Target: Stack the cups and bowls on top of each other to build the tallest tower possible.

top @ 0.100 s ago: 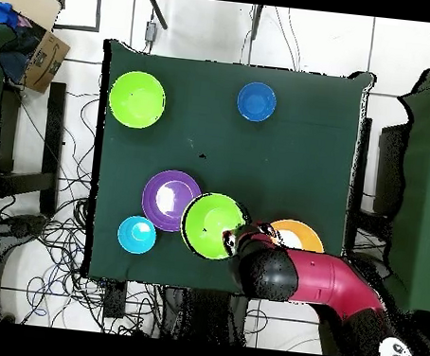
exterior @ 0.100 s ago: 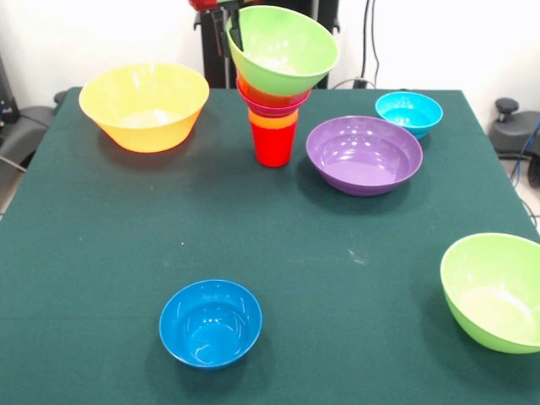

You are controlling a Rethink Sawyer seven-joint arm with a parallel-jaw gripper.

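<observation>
A robotics lab is showing here: a dark green cloth-covered tabletop [top @ 0.100 s ago: 296, 166], tangled black cables [top @ 0.100 s ago: 56, 236] trailing over the floor, a brown cardboard box [top @ 0.100 s ago: 39, 29] sitting aside.

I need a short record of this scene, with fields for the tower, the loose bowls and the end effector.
tower: red cup at base, orange and pink pieces above, green bowl tilted on top
loose bowls: yellow bowl, purple bowl, light blue bowl, dark blue bowl, second green bowl
table: green cloth
end effector: at the rim of the top green bowl; closed on it
arm: reaches over the yellow bowl
</observation>
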